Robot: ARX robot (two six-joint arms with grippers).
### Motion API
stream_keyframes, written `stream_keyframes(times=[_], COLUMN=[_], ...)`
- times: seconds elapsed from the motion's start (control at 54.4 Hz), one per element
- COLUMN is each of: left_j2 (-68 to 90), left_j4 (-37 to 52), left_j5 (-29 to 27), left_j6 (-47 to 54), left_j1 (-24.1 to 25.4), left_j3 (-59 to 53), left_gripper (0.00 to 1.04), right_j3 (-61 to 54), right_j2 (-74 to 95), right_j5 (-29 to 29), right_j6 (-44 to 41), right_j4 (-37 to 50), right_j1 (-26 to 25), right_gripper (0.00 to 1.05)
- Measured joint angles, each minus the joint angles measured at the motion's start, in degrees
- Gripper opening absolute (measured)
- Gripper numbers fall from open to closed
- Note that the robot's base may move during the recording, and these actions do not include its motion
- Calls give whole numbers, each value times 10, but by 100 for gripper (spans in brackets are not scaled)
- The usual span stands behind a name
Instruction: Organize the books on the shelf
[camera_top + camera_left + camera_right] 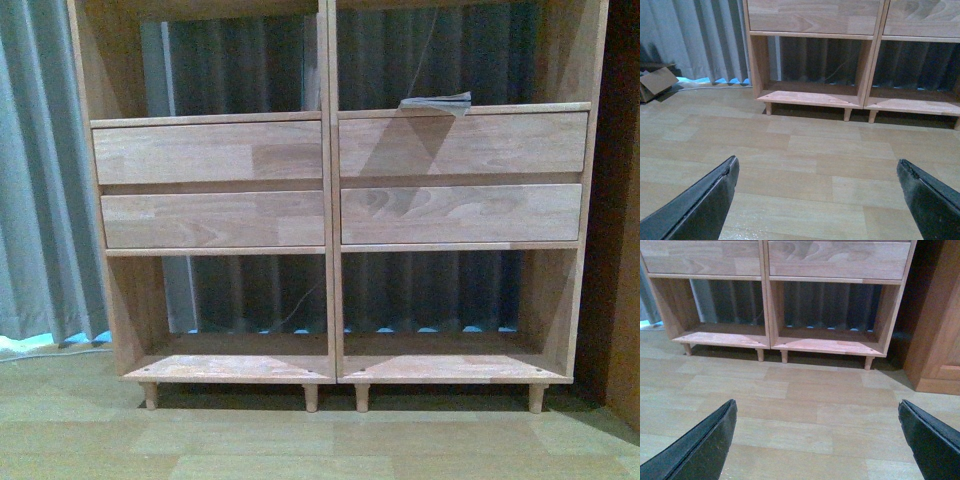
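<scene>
The shelf (331,200) is a light wood unit with two columns of open cubbies, four flat drawer fronts and short peg legs. One thin pale grey sheet (436,103) lies crumpled in the upper right cubby, at its front edge above the drawers. The lower cubbies hold nothing. Neither arm shows in the front view. In the left wrist view my left gripper (816,161) hangs open over bare floor, well short of the shelf (812,97). My right gripper (816,403) is likewise open over the floor, facing the shelf's (825,345) lower right cubby. Neither holds anything.
Grey curtains (40,170) hang behind and left of the shelf. A cardboard box (657,82) sits on the floor far left. A darker wooden cabinet (940,330) stands close to the shelf's right side. Wood-look flooring (805,390) lies between the grippers and the shelf.
</scene>
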Motion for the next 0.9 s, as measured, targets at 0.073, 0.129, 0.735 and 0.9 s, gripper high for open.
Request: stream_keyframes(times=[0.073,0.129,0.735,0.9], left_j2=[0,0,0,0], left_j4=[0,0,0,0], left_j5=[0,0,0,0], left_j6=[0,0,0,0], left_j1=[0,0,0,0], left_j3=[0,0,0,0], left_gripper=[97,97,97,97], right_j3=[0,0,0,0], right_j2=[0,0,0,0], right_j5=[0,0,0,0], right_j6=[0,0,0,0], right_j4=[0,0,0,0], right_j1=[0,0,0,0], right_gripper=[98,98,98,98])
